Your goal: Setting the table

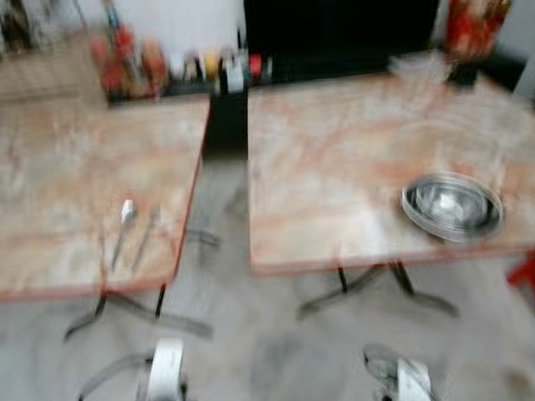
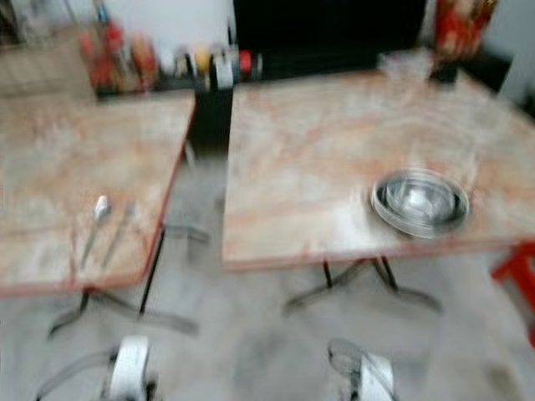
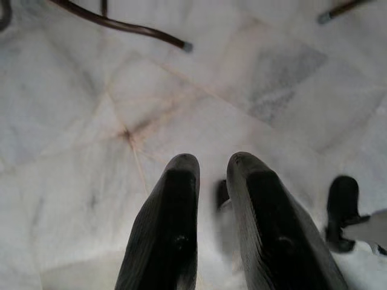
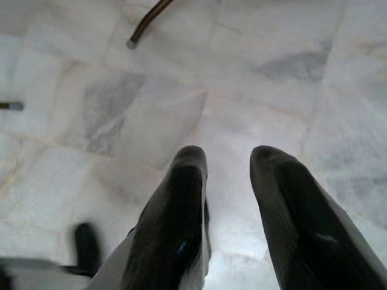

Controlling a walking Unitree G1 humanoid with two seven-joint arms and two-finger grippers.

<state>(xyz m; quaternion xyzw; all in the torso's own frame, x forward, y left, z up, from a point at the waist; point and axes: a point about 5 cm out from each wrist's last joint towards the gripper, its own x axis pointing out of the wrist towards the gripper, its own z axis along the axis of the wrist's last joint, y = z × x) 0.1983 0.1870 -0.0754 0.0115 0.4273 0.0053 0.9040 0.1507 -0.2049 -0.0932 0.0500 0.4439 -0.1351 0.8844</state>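
Observation:
The head views are blurred. A spoon and a fork lie side by side near the front edge of the left marble-topped table. A steel bowl sits near the front right of the right table. Both silver arms hang low in front of the tables, the left arm and the right arm. My left gripper points down at the floor, its fingers a little apart with nothing between them. My right gripper also faces the floor, open and empty.
A dark gap separates the two tables, which stand on thin metal legs. Bottles and jars line a shelf behind them. Something red stands at the far right. The floor is pale marble tile.

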